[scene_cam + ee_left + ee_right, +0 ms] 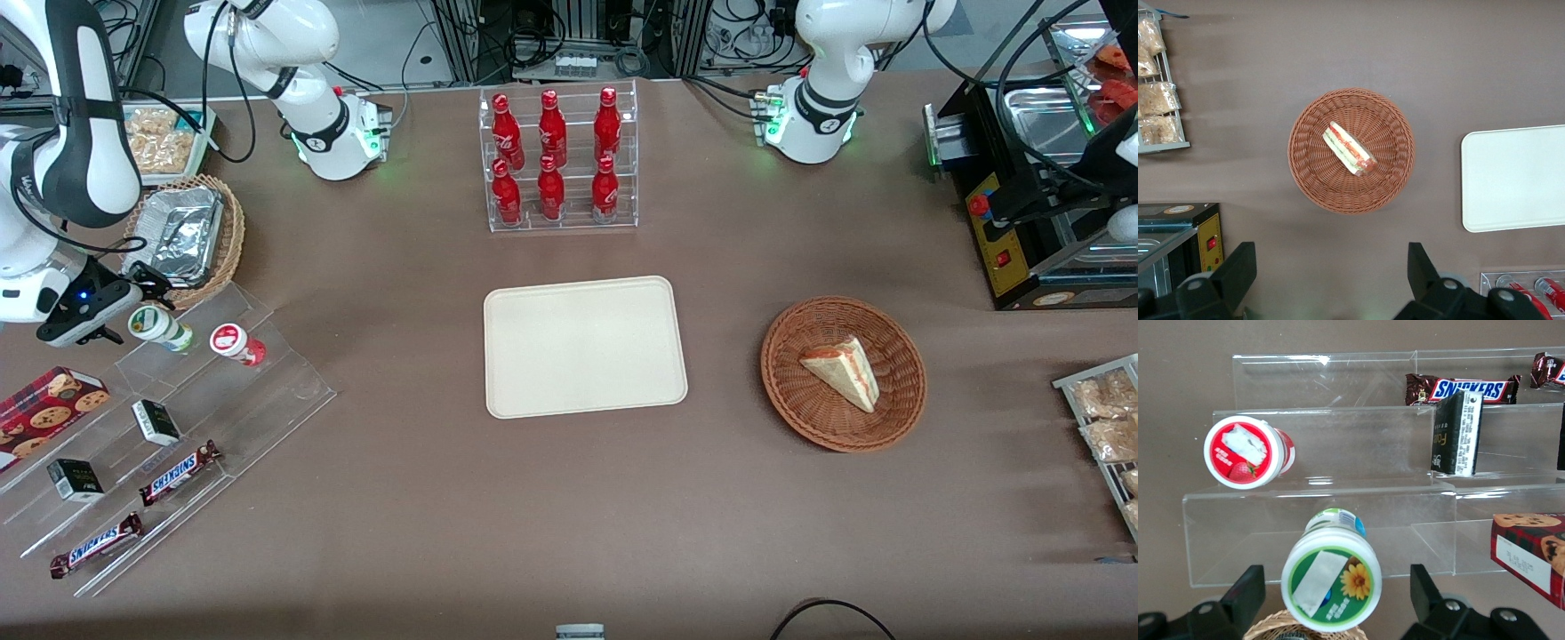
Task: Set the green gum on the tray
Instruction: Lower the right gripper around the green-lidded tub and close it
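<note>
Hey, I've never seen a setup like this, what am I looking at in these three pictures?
Two white robot arms stand at a brown table. One picture looks down from the front; the other two come from cameras on each arm's wrist. The working arm's end effector, fingers open, hovers over the green gum on a clear stepped shelf, holding nothing. A red-lidded bottle stands beside the gum. Mid-table lies the tray, where the gum should go. Toward the parked arm's end sits a wicker basket holding a sandwich.

You see the black gripper (1331,600) over the green-and-white gum bottle (1331,579) with its sunflower-marked lid, beside the red strawberry-lidded bottle (1245,452), with the plain cream-beige rectangular tray (584,345) on the brown table (569,516).
</note>
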`<move>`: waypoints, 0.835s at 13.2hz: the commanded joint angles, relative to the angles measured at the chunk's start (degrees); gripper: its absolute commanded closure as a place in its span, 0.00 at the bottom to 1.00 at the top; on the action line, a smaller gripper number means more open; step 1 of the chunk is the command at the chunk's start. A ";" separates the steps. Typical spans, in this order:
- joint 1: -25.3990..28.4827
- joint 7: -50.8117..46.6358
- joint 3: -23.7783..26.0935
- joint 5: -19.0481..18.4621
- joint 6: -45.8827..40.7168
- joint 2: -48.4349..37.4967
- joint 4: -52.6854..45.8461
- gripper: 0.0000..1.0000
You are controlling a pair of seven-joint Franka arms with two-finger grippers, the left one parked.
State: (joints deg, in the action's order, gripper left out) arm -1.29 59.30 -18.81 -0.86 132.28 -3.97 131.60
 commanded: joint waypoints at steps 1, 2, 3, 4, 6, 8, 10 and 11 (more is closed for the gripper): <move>0.15 0.11 -0.09 0.42 1.84 0.63 0.23 0.03; 0.15 0.11 -0.09 0.69 1.84 0.72 0.23 0.03; 0.15 0.11 -0.09 0.77 1.84 0.72 0.23 0.04; 0.32 0.11 -0.09 0.78 1.75 0.72 0.23 0.10; 0.68 0.02 -0.09 0.78 1.58 0.72 0.06 0.54; 0.85 -0.41 0.00 0.86 1.49 0.89 -0.12 0.87; 1.03 -1.03 0.00 0.86 0.87 0.89 -0.73 1.00; 1.03 -1.03 0.09 0.86 0.87 0.81 -1.08 1.00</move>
State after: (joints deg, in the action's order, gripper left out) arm -0.52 58.66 -18.71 -0.80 132.63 -3.44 131.50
